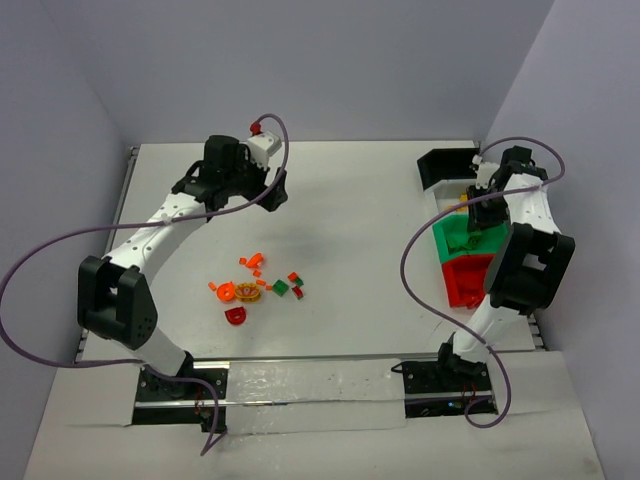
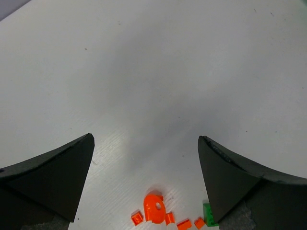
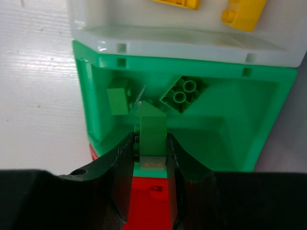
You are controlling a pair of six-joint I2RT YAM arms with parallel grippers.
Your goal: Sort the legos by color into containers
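Observation:
Loose legos (image 1: 255, 285) in orange, red and green lie scattered on the white table in front of the left arm. The four containers stand in a row at the right: black (image 1: 440, 165), white (image 1: 447, 205), green (image 1: 450, 240), red (image 1: 465, 283). My right gripper (image 3: 152, 139) hangs over the green bin's (image 3: 225, 129) near wall, shut on a green lego (image 3: 153, 127). Two green bricks (image 3: 183, 94) lie inside that bin. My left gripper (image 2: 146, 138) is open above bare table, with an orange round lego (image 2: 154, 207) and small orange bits just below it.
Yellow bricks (image 3: 242, 13) lie in the white bin (image 3: 192, 45). The red bin (image 3: 148, 201) shows between my right fingers. A green piece (image 2: 208, 214) peeks out by my left gripper's right finger (image 2: 244, 182). Purple cables loop off both arms.

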